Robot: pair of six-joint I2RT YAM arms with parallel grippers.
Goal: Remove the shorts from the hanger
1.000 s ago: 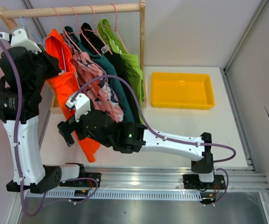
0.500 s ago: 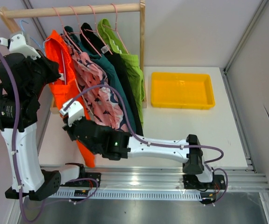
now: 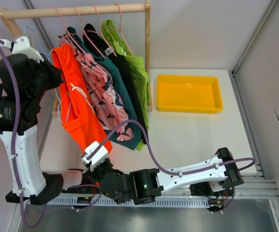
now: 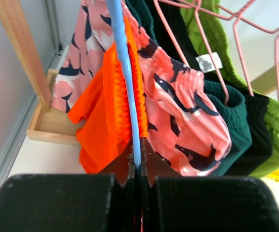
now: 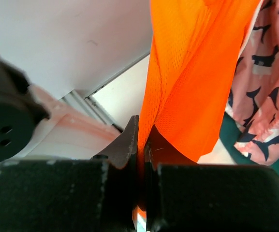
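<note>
Right claw (image 5: pixel 140 133) dropped back, clenched on orange shorts (image 3: pixel 79 113), stretching them; left claw (image 4: pixel 138 162) grips blue hanger (image 4: pixel 127 77); removal underway.

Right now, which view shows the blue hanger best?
Left wrist: the blue hanger runs up from the left gripper's shut jaws, against the orange shorts. Top external shows only slivers; right wrist shows none.

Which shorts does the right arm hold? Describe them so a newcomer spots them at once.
Find the wooden rack at far left in the overhead view. The orange shorts hang leftmost of five, on the only blue hanger. They alone are plain bright orange, their hem pinched in the jaws of the right gripper.
</note>
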